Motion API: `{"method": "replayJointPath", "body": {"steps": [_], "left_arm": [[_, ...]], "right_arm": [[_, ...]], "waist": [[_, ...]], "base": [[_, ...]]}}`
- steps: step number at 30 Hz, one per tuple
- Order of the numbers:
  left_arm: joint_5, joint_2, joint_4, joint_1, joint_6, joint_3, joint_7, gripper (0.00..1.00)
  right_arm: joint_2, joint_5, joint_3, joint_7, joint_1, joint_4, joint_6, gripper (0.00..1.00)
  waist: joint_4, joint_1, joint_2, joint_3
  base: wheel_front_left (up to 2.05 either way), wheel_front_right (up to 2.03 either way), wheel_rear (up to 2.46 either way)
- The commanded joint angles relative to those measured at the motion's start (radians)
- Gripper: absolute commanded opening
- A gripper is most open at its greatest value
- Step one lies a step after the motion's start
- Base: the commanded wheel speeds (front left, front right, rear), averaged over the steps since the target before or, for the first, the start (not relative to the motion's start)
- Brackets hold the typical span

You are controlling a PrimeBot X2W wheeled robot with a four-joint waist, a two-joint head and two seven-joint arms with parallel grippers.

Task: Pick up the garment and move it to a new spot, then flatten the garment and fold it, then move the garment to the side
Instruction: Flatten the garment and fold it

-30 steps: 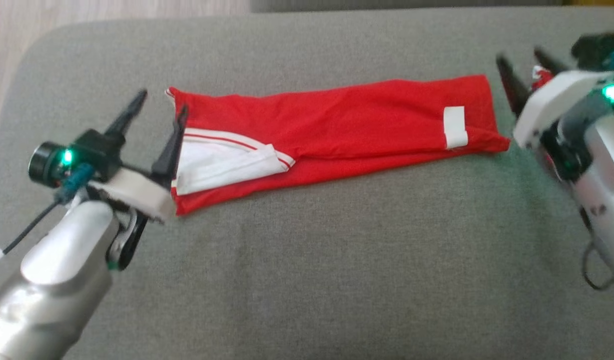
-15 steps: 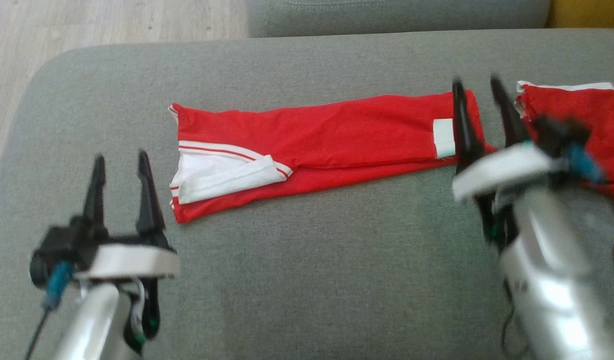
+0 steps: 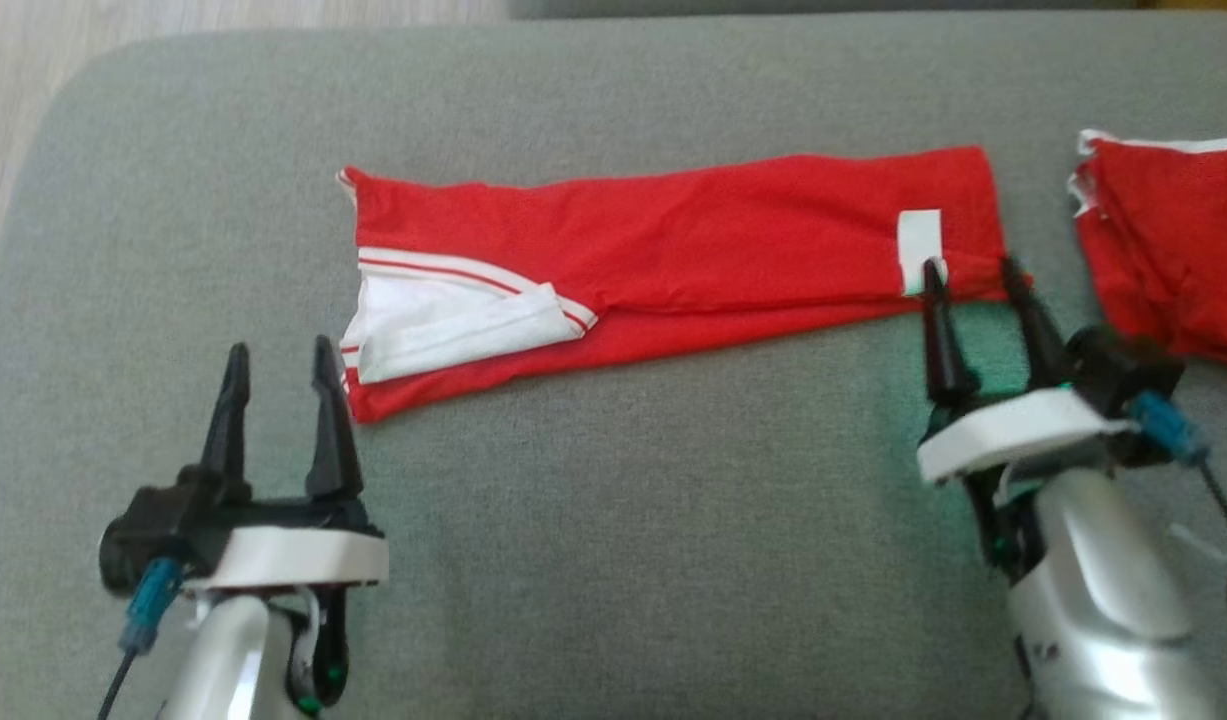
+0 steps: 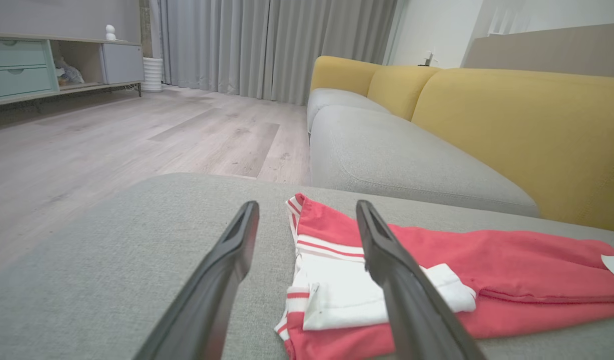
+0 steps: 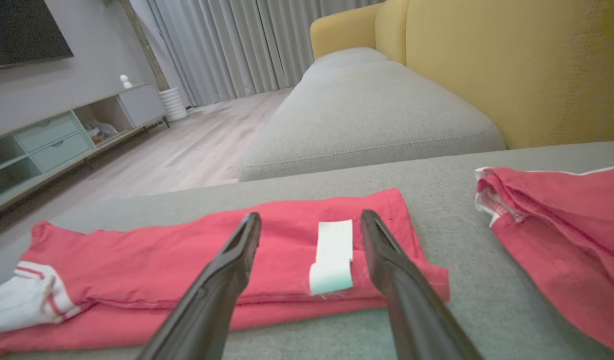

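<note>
Our head camera looks steeply down on the grey cushion point(image 3: 613, 560); both wrist cameras sit low, facing the yellow backrest point(image 4: 512, 125); all share the red garment point(image 3: 723, 240).

The red garment point(image 3: 693, 240) is soft, matt cloth. The grey couch seat point(image 3: 613, 540) is rough, woven cloth. The floor point(image 4: 86, 145) is smooth, pale wood. The right arm point(image 3: 1108, 620) is shiny silver.

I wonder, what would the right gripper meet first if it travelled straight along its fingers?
Most likely the near edge of the long red folded garment, close to its white label; the right gripper points at that end, though its height is unclear.
</note>
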Motion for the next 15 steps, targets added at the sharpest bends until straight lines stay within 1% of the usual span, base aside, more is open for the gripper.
{"method": "replayJointPath", "body": {"steps": [1,3,5,13,14,15], "left_arm": [[0.02,-0.002,-0.02,-0.062,-0.015,0.049,-0.005,1.0],[0.037,-0.015,-0.016,-0.076,-0.033,0.057,-0.005,1.0],[0.052,-0.028,-0.017,-0.088,-0.048,0.065,-0.005,1.0],[0.089,-0.059,0.003,-0.121,-0.096,0.085,-0.005,1.0],[0.089,-0.059,0.003,-0.121,-0.096,0.085,-0.005,1.0],[0.092,-0.061,0.004,-0.124,-0.099,0.088,-0.005,1.0]], "right_arm": [[0.009,-0.037,-0.008,0.0,-0.066,-0.005,-0.001,1.0],[0.009,-0.119,-0.062,0.026,-0.107,0.031,-0.001,1.0],[0.009,-0.158,-0.131,0.055,-0.148,0.067,-0.001,1.0],[0.009,-0.271,-0.369,0.131,-0.279,0.248,-0.001,1.0],[0.009,-0.271,-0.369,0.131,-0.279,0.248,-0.001,1.0],[0.009,-0.287,-0.392,0.138,-0.288,0.273,-0.001,1.0]], "waist": [[0.014,0.0,0.0,0.023],[0.025,0.0,0.0,0.042],[0.039,0.0,0.0,0.065],[0.085,0.0,0.0,0.128],[0.085,0.0,0.0,0.128],[0.089,0.0,0.0,0.132]], "base": [[0.0,0.0,0.0],[0.0,0.0,0.0],[0.0,0.0,0.0],[0.0,0.0,0.0],[0.0,0.0,0.0],[0.0,0.0,0.0]]}}
